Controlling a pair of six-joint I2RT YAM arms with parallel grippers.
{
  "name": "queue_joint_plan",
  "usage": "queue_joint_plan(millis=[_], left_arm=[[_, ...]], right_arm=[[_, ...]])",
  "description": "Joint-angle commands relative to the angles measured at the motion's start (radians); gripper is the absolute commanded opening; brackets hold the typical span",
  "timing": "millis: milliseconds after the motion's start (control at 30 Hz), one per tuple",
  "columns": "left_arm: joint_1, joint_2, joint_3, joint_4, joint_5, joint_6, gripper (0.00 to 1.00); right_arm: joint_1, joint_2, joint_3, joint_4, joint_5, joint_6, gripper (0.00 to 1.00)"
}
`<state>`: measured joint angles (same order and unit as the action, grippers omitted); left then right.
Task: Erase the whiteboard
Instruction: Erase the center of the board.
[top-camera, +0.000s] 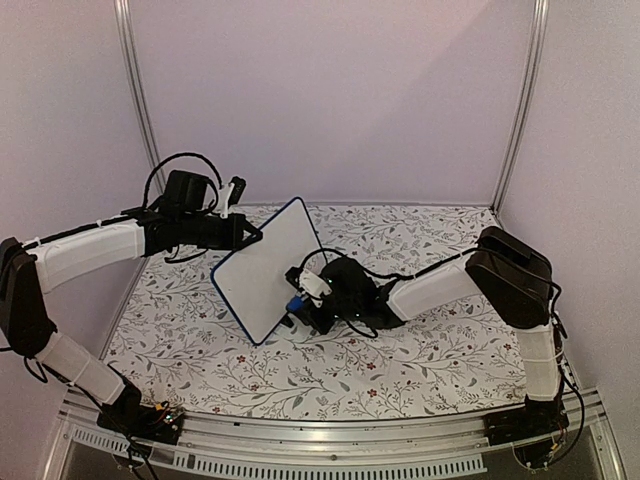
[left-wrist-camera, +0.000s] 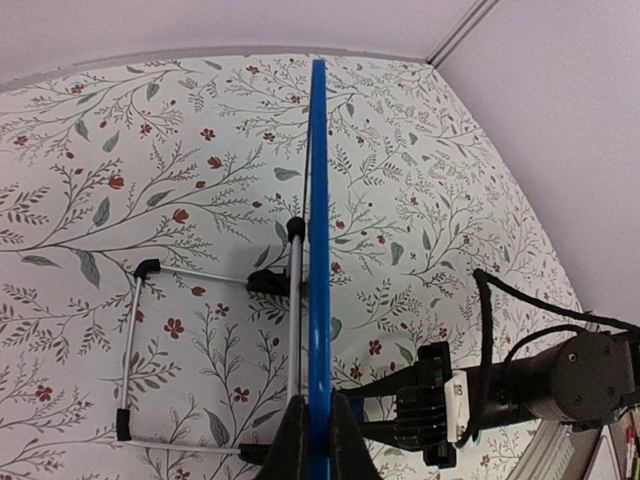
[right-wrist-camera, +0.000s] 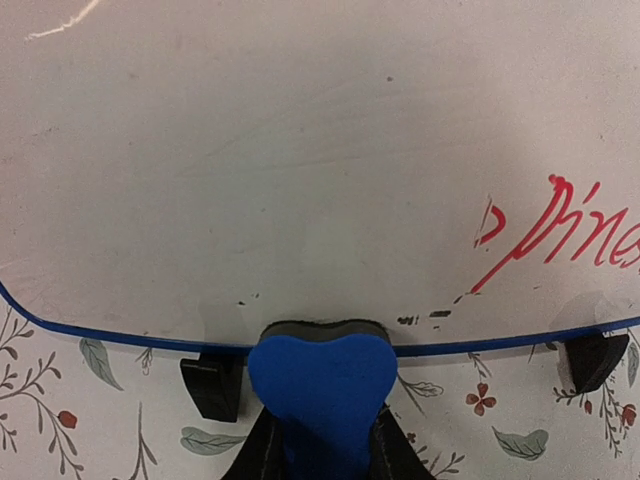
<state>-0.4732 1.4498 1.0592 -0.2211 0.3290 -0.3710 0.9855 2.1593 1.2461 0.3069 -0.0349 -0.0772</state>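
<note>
surface: floral-patterned table (top-camera: 430, 360) | on it: whiteboard (top-camera: 262, 275), upright on wire stand (left-wrist-camera: 131, 345)

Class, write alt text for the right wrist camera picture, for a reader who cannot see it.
A blue eraser, gripped by the right fingers, sits at the lower edge of the whiteboard. Red handwriting shows at the right; floral tablecloth lies below.

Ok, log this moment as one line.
left jaws: shut on whiteboard edge | right jaws: shut on blue eraser | eraser: at board's lower edge | board: red writing present | stage: erasing unfinished
</note>
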Motion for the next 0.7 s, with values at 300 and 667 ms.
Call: queue_joint_plan(millis=[300, 667], left_arm=[[-0.017, 0.016, -0.004, -0.037, 0.041, -0.002, 0.00], [-0.017, 0.017, -0.004, -0.037, 0.038, -0.001, 0.00]], right_arm=[[-0.079, -0.106, 0.048, -0.015, 0.028, 0.008, 0.16], [-0.095, -0.014, 0.203, -0.060, -0.025, 0.003, 0.16]])
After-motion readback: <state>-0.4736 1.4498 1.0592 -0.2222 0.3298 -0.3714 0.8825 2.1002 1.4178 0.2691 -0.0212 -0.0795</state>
